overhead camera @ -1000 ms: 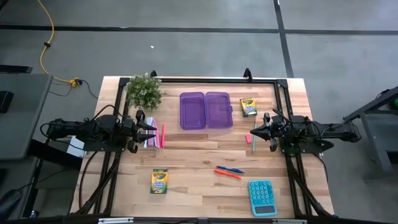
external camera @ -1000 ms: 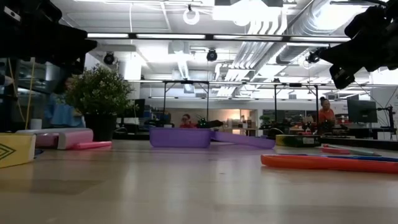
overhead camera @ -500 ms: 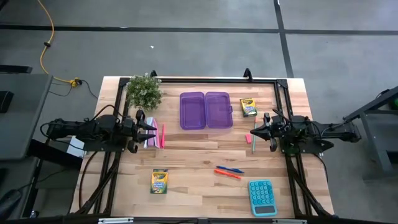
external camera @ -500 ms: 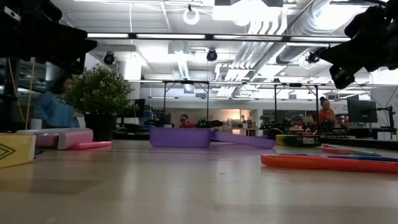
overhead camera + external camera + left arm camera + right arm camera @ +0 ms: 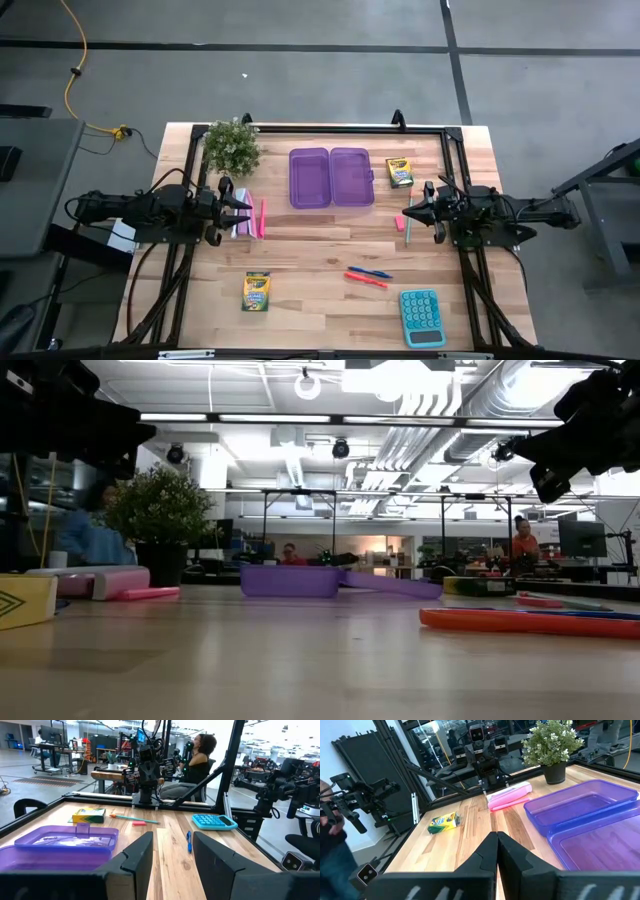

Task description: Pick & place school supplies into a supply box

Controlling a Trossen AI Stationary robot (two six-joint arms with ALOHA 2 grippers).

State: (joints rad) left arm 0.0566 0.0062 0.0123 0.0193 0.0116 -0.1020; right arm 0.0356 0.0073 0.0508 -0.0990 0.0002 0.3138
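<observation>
High view: both arms parked, nothing in the supply box (image 5: 331,177) yet.

We see the left gripper (image 5: 244,208) hovering at the table's left edge with its fingers spread apart and empty, and the right gripper (image 5: 407,213) at the right edge with its fingers pressed together, also empty. The supplies lie scattered: one crayon box (image 5: 399,172) just beside the case, another crayon box (image 5: 256,291) near the front, the red and blue pens (image 5: 368,276) in between, a pink marker (image 5: 262,217) by the left arm. Our worry is the thin pens: lying flat and almost touching, they could roll or be pinched together. The teal calculator (image 5: 420,316) sits near them and could get nudged.
</observation>
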